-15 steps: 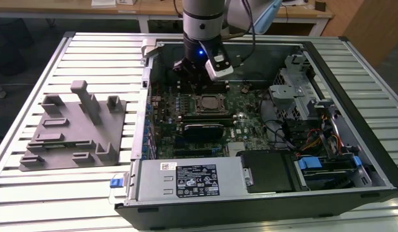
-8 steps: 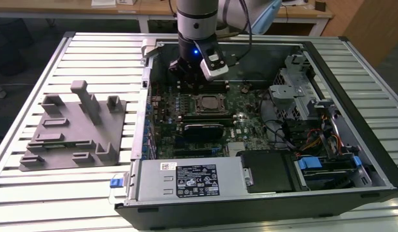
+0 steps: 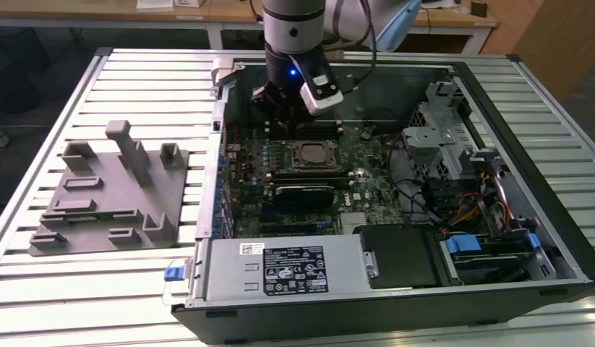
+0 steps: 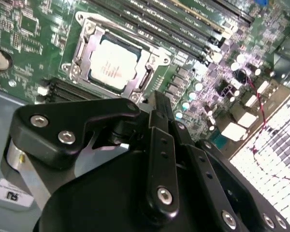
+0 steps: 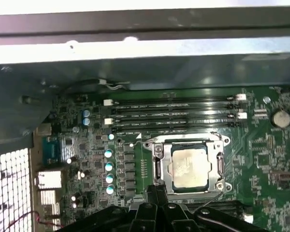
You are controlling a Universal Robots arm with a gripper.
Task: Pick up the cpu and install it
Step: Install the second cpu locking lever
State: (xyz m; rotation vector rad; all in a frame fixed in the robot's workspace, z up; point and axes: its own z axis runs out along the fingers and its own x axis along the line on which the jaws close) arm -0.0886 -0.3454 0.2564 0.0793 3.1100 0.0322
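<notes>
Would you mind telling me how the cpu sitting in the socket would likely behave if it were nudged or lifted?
The cpu looks like a thin flat metal-topped square, so probably rigid and light. Its smooth pale top may be slippery to grip. Lying flat inside the socket frame, it likely won't roll or tip, and a sideways push should meet the frame.

pincer [image 4: 157,113] tips showing beyond its own black linkage in both wrist views, arm cut off at exterior view's top
</notes>
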